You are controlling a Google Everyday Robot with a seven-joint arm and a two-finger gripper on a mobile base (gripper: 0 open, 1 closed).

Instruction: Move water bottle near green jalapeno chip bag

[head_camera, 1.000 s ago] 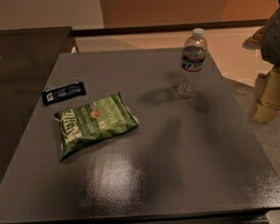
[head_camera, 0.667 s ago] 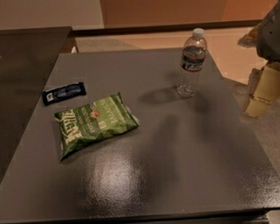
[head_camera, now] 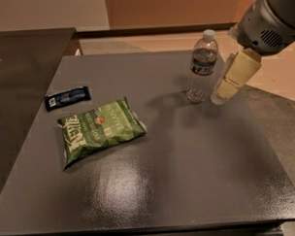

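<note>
The water bottle (head_camera: 201, 67) stands upright at the far side of the table (head_camera: 198, 186), just beside the gripper (head_camera: 224, 90), on the side of it that faces the snacks. The two look apart, not touching. The gripper is spread wide open, and it holds nothing. The step in hand looks like the approach to the grasp. The next move calls for closing around the bottle's body without tipping it, then carrying it away from where the gripper now hangs, toward the green jalapeno chip bag (head_camera: 102, 131), which lies flat and well apart from the gripper. Beyond the bag, farther still from the gripper, lies a dark blue wrapper (head_camera: 66, 97). A second ago the gripper hung off the table's edge, clearly farther from the bottle. Bottle, bag and wrapper have not moved.
</note>
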